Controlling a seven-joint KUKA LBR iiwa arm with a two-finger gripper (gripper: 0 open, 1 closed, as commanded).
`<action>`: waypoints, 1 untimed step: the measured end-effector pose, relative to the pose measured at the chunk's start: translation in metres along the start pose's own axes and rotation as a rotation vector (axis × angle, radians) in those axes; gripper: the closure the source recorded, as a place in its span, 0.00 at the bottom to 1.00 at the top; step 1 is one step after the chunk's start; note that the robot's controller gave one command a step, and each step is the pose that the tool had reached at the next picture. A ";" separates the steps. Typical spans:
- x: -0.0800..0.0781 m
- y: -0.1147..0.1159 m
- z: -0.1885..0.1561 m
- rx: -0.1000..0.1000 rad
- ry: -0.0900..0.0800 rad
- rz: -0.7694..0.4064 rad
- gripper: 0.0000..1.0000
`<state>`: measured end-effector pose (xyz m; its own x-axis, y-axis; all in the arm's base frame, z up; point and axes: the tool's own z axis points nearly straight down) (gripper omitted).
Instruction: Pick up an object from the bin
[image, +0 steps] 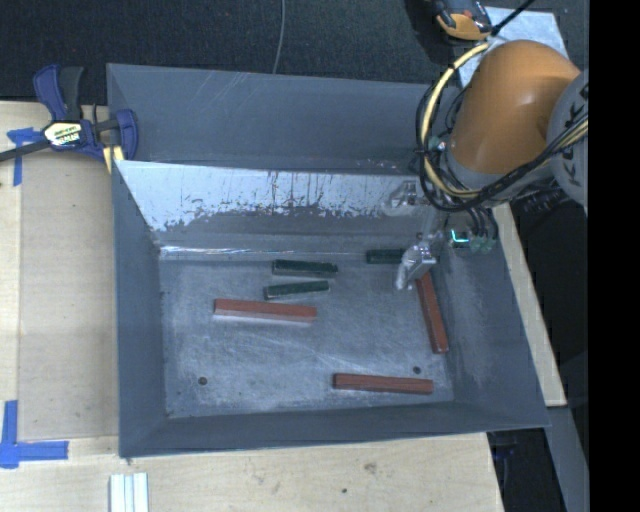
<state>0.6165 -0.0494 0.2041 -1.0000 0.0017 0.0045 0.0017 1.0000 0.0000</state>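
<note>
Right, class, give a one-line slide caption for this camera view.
Gripper low in the grey bin, at the upper end of a reddish-brown stick near the right wall.

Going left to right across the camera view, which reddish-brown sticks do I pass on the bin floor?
Reddish-brown stick left of centre → reddish-brown stick along the near wall → slanted reddish-brown stick at the right.
</note>
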 end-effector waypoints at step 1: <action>-0.002 0.000 -0.005 0.001 -0.008 -0.001 0.00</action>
<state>0.6182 -0.0493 0.2089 -1.0000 0.0010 -0.0040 0.0010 1.0000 -0.0005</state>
